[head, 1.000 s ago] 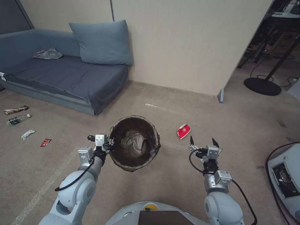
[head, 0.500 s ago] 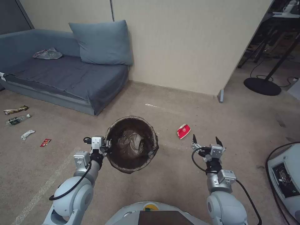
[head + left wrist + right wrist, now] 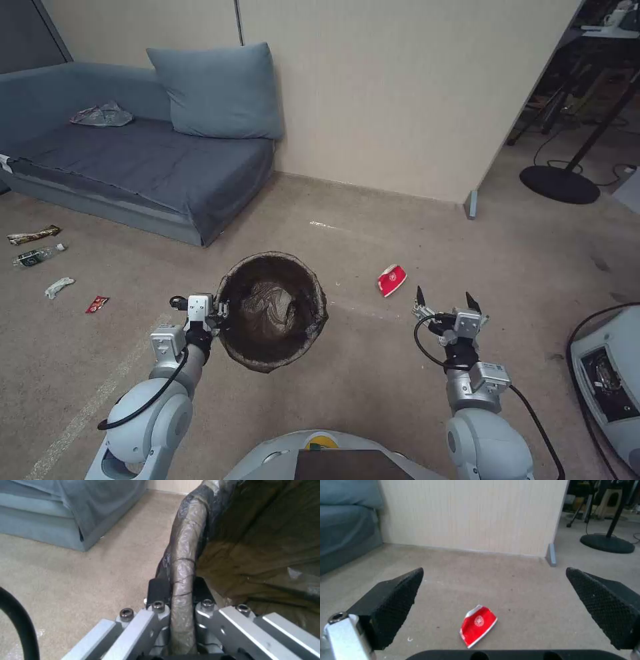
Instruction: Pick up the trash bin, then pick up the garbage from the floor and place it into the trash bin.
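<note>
Left pincer (image 3: 220,315) clamped across the rim of the trash bin (image 3: 272,310), one finger (image 3: 158,590) outside the wall and one inside, bag liner pinched between. Bin held off the carpet at the robot's left front, mouth up, slightly tilted; crumpled plastic lying in the bottom.

Right pincer (image 3: 445,303) spread wide, holding nothing, hovering well above the floor and aimed at the red-white carton (image 3: 477,625), which lies flattened on the carpet just ahead of it, to the right of the bin.

Further litter well apart, at far left by the sofa (image 3: 133,167): clear bottle (image 3: 39,254), brown wrapper (image 3: 33,234), white tissue (image 3: 59,287), small red wrapper (image 3: 97,304).

Handling, as judgement:
- Bin: light, thin-walled, likely to swing about a single rim grip; liner film slick, some risk of slipping under the pads.
- Carton: very light, crushed, soft paperboard, not fragile. Best taken across the raised folded edge, since the flat face offers little to close on against the carpet.
- Bottle: smooth and round, apt to roll; best grasped across the body.
</note>
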{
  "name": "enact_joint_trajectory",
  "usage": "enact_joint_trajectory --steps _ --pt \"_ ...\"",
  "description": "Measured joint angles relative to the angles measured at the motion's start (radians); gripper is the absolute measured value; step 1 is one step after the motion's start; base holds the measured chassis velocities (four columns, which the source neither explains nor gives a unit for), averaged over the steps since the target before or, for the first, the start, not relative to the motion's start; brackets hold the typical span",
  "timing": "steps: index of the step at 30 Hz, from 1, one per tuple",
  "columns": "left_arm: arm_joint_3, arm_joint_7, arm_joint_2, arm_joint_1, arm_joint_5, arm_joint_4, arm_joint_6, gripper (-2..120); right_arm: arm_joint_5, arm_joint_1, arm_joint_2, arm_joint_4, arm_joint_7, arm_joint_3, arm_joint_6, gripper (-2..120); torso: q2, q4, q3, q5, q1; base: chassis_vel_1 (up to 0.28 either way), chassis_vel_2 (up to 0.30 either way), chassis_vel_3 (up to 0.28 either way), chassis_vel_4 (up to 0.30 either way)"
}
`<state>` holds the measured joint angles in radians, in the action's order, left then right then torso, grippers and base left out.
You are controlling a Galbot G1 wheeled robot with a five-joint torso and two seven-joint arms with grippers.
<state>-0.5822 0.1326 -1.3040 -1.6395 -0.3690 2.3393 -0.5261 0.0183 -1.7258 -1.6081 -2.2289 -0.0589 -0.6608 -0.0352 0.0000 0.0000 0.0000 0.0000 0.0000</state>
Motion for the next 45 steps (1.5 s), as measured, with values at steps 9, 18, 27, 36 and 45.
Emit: enact_joint_trajectory --steps 9,18,27,36,45 --pt "0.009 -0.001 -0.008 0.002 0.006 -0.006 0.001 3 0.001 -0.001 0.000 0.005 0.000 0.000 0.003 100 0.000 0.0000 0.000 0.0000 0.000 0.000 0.000 0.000 0.000" --pt "0.020 -0.001 -0.011 0.004 0.008 -0.006 0.002 3 0.001 -0.001 0.000 0.010 0.000 0.002 0.006 100 0.000 0.0000 0.000 0.0000 0.000 -0.055 0.045 0.044 -0.050" --pt "0.026 0.001 -0.013 0.006 0.010 -0.005 0.006 3 0.001 -0.002 0.000 0.011 0.000 0.003 0.008 100 0.000 0.0000 0.000 0.0000 0.000 -0.058 0.058 0.063 -0.057" --pt "0.025 0.001 -0.014 0.005 0.010 -0.002 0.008 2 0.000 -0.003 0.000 0.010 0.001 0.005 0.008 100 0.000 0.0000 0.000 0.0001 0.000 -0.068 0.051 0.069 -0.058" --pt "0.024 0.001 -0.014 0.005 0.010 0.000 0.010 2 0.000 -0.004 0.000 0.010 0.001 0.005 0.010 100 0.000 0.0001 0.000 0.0001 0.000 -0.073 0.086 0.082 -0.078"
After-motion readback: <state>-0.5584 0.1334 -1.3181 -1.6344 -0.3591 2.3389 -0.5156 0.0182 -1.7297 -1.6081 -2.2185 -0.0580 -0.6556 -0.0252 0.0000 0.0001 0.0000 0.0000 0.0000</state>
